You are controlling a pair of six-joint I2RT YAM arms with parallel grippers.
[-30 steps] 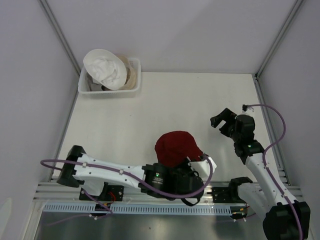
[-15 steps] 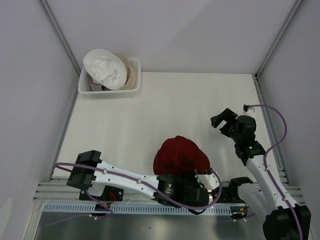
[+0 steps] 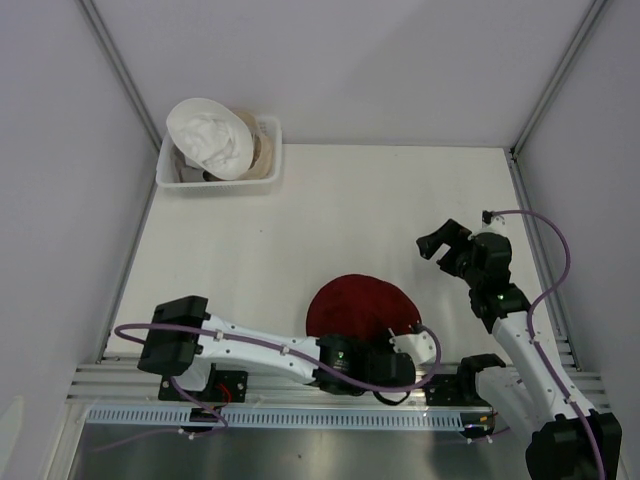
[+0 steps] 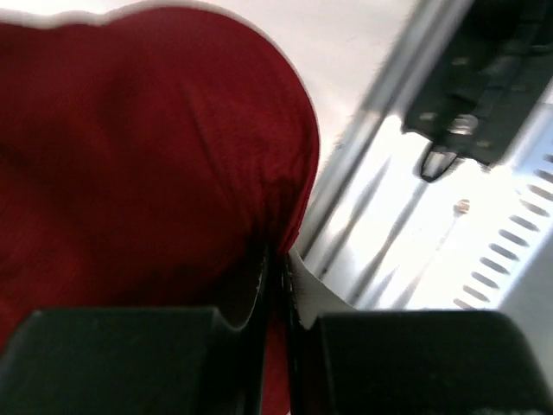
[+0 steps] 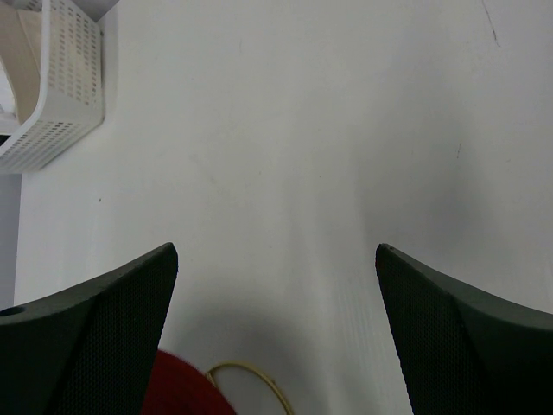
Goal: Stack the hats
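left gripper: jaws nearly together, with a fold of the red hat brim between them. treat it as pinched; you cannot judge how firm the hold is. in the top view the hat is held up off the table at lower centre, just up-frame of this gripper and meeting it at the near brim.

right gripper: jaws wide, nothing between them. it hovers at right centre, apart from the hat, which shows only as a sliver at the lower left of the right wrist view.

relation to note: the other hats sit in the basket at upper left, well apart from both grippers and on the left arm's side. the white hat lies on top, overhanging the rim. what lies under it is mostly hidden. the left wrist view is blurred and cuts off most of the red hat.
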